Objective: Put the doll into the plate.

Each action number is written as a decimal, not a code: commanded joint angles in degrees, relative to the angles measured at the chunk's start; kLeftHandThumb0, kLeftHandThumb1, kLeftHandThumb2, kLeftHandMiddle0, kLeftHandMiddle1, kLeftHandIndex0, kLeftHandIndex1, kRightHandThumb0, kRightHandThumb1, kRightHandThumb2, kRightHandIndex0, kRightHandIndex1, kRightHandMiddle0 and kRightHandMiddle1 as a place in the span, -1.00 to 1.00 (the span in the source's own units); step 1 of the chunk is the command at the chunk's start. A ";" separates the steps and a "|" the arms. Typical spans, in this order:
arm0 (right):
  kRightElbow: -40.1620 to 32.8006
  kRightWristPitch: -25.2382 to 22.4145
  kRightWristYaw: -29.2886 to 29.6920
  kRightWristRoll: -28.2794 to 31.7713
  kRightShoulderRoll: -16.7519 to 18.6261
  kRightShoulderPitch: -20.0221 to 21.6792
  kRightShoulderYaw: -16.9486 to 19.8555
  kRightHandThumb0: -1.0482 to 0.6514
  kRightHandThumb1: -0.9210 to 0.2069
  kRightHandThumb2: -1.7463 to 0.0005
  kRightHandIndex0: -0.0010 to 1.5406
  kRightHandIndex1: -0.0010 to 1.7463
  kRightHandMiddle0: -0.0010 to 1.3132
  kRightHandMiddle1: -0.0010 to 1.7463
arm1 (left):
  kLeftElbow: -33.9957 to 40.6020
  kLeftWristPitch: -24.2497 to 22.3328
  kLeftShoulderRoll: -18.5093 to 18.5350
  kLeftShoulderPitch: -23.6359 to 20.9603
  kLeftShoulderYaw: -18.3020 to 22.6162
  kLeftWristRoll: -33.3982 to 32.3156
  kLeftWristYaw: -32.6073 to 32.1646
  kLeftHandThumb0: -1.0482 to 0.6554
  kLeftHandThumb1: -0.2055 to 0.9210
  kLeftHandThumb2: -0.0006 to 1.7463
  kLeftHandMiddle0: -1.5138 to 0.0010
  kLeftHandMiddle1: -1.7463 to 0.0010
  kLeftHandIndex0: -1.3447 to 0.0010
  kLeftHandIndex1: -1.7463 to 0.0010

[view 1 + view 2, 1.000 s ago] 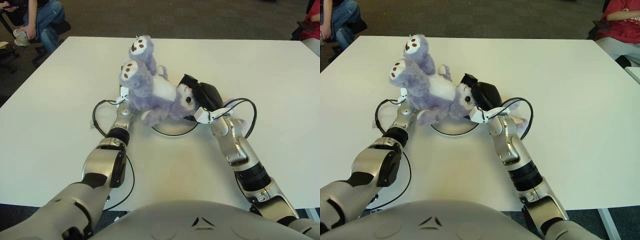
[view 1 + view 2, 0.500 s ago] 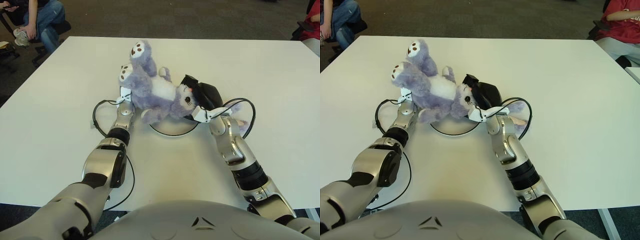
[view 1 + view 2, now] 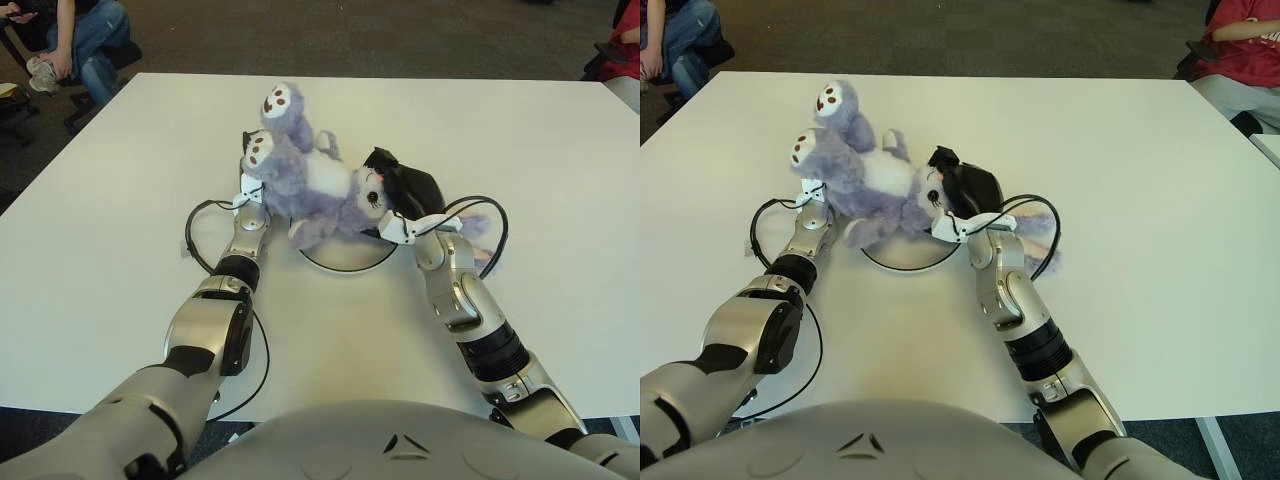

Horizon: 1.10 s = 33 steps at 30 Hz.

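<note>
Doll point(image 3: 315, 185), a purple plush with a white belly, lay slung between the two robot hands over the far part of the plate point(image 3: 345, 262), pictured in the left eye view: its two spotted feet pointed up and away at the left, its head sat low at the right, so its long axis ran across the tabletop point(image 3: 120, 230) from upper left to lower right. The left robot hand point(image 3: 250, 185) showed under the leg end, mostly hidden by fur, so whether its fingers were closed could not be told; the right robot hand point(image 3: 400, 195), dark and bulky, pressed against the head end, apparently clasping it. In the right eye view, the doll point(image 3: 875, 185) hung above the plate point(image 3: 902, 258), whose white rim showed just on the near side of the body; whether the plush already touched it could not be told. The right robot hand point(image 3: 965, 195) sat closer to the plate's centre than the left robot hand point(image 3: 812, 190), suggesting a short lowering toward the robot would seat the toy.
</note>
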<state>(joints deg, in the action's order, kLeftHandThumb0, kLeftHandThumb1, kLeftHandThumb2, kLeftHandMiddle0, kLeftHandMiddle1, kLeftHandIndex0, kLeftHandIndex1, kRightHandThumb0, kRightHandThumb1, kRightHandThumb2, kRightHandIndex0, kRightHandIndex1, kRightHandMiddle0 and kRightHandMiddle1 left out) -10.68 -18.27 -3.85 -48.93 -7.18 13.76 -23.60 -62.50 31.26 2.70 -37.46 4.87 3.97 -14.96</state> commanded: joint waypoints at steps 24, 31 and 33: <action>1.53 7.17 9.46 5.56 1.32 -0.27 3.98 0.27 0.42 -0.40 -0.82 0.08 -1.00 -0.24 | -1.60 -0.74 -0.58 2.03 0.13 -0.53 1.20 0.68 0.45 -0.01 0.40 -0.88 1.00 -0.39; 2.85 10.56 12.60 7.28 1.17 -0.52 5.20 0.29 0.40 -0.41 -0.87 0.01 -1.00 -0.43 | -1.96 -0.71 -0.70 1.82 0.35 -0.96 1.58 0.69 0.37 0.07 0.38 -0.90 1.00 -0.46; 3.01 10.89 12.89 7.58 1.20 -0.53 5.40 0.29 0.39 -0.40 -0.87 -0.01 -1.00 -0.46 | -2.05 -0.67 -0.70 1.78 0.35 -0.95 1.66 0.69 0.36 0.08 0.37 -0.90 1.00 -0.48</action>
<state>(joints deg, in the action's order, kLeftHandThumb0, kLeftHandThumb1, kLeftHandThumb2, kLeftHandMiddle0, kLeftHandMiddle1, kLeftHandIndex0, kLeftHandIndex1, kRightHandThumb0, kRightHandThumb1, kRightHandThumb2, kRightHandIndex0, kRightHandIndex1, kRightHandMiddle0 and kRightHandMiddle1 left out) -8.25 -8.62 7.92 -42.16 -6.06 13.26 -18.91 -62.82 31.47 2.71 -37.55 5.36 2.95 -14.06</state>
